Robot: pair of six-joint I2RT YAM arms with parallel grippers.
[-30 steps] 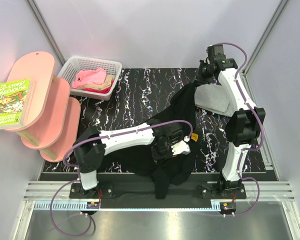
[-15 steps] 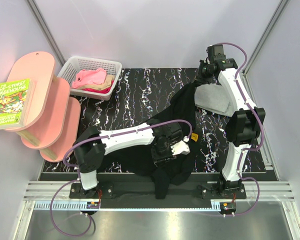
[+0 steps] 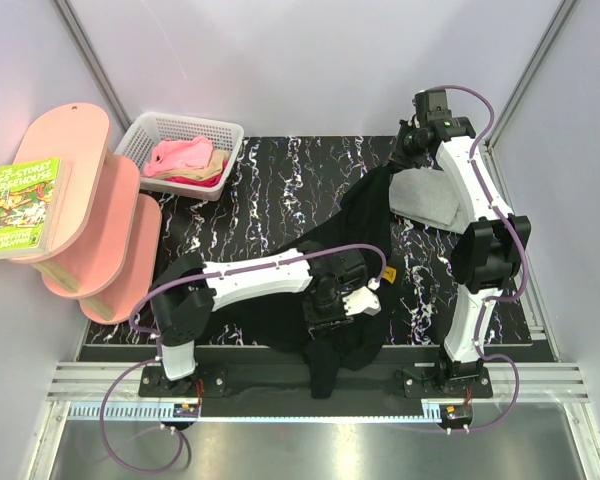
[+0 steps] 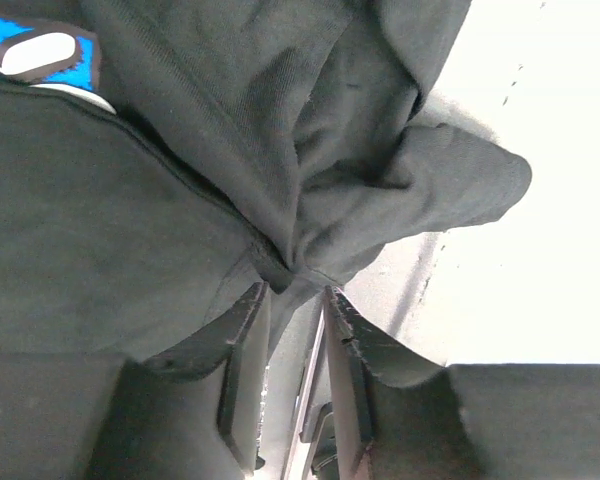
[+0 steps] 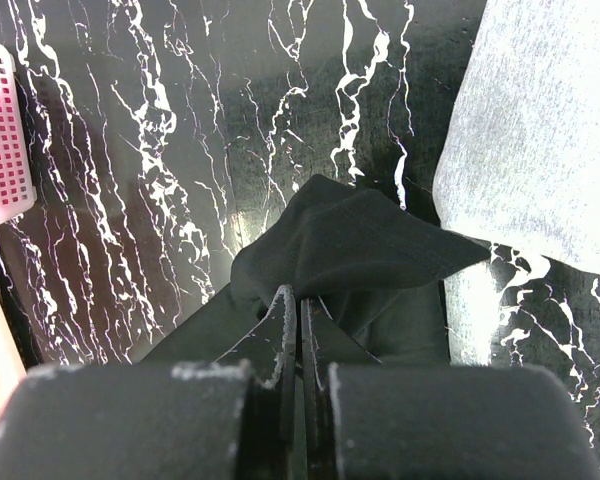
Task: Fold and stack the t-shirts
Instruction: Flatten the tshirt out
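Top external: black t-shirt (image 3: 365, 220) drapes limp from 1 o'clock to 6 o'clock. My right gripper (image 5: 292, 295) pinches its far corner; my left gripper (image 4: 295, 290), jaws parted, noses a fold (soft, light: take hems).

The left arm (image 3: 260, 275) extends low and rightward from its base, with the elbow bent near the base. The left gripper (image 4: 295, 290) points downward, its 2 fingers slightly parted. The right arm (image 3: 477, 190) reaches to the far side, slightly bent at the elbow. The right gripper (image 5: 292, 292) has its fingers pressed together, pinching the black t-shirt (image 5: 360, 240).
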